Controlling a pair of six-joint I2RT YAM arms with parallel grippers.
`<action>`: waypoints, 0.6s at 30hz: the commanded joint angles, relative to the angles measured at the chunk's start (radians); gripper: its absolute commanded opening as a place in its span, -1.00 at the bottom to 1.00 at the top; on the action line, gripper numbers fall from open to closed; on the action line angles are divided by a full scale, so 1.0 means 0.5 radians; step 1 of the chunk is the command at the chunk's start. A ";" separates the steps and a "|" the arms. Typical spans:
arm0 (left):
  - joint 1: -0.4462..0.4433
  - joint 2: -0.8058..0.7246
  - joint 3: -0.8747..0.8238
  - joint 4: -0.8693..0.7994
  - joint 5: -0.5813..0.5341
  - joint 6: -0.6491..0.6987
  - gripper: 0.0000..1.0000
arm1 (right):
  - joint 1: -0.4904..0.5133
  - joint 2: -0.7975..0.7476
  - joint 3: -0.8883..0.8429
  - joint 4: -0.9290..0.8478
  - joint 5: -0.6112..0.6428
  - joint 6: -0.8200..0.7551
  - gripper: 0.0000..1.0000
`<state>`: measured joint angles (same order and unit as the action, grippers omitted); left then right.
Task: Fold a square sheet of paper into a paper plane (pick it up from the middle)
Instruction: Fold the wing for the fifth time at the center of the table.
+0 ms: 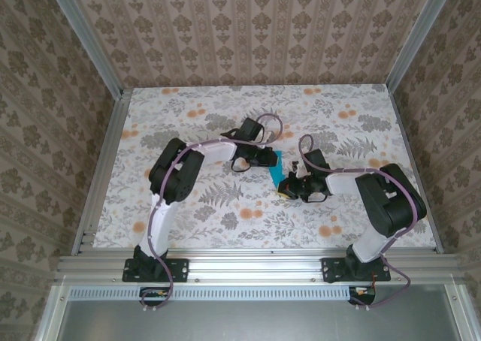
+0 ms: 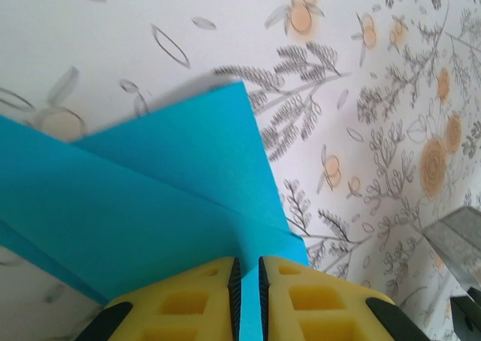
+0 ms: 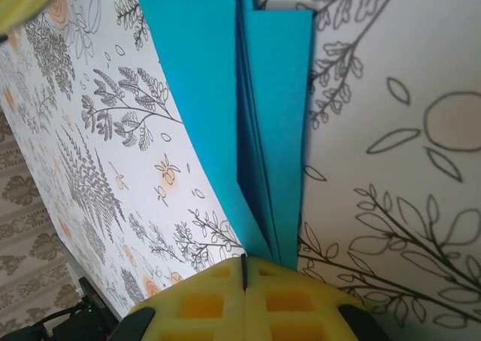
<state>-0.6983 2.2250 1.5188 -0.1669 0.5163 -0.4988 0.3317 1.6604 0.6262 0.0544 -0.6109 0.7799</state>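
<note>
The left claw (image 2: 246, 300) is clamped on one end of the thin, bright cyan-blue, creased paper sheet (image 2: 150, 191). The right claw (image 3: 245, 275), pads together, pinches its layered other end. The sheet sits over the middle of the floral tabletop (image 1: 188, 206), seemingly lifted. Keep the layers aligned and gently taut before creasing. Both arms reach inward, elbows raised.

From above, the paper (image 1: 275, 164) is mostly hidden between the left pincer (image 1: 263, 159) and right pincer (image 1: 290, 185), its folds too small to tell. The wrist views cut it off at their edges.
</note>
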 commanded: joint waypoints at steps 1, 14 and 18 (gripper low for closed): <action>0.143 0.135 0.071 -0.002 -0.359 0.100 -0.62 | 0.002 0.054 -0.147 -0.592 0.102 -0.057 -0.89; 0.229 0.259 0.325 -0.133 -0.454 0.101 -0.61 | -0.014 0.041 -0.166 -0.603 0.109 -0.072 -0.89; 0.263 0.254 0.430 -0.221 -0.479 0.143 -0.58 | -0.015 0.008 -0.145 -0.585 0.081 -0.074 -0.88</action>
<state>-0.6464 2.3085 1.6932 -0.2588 0.4465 -0.4824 0.3237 1.6459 0.6182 0.0402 -0.6102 0.7578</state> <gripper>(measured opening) 0.207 0.063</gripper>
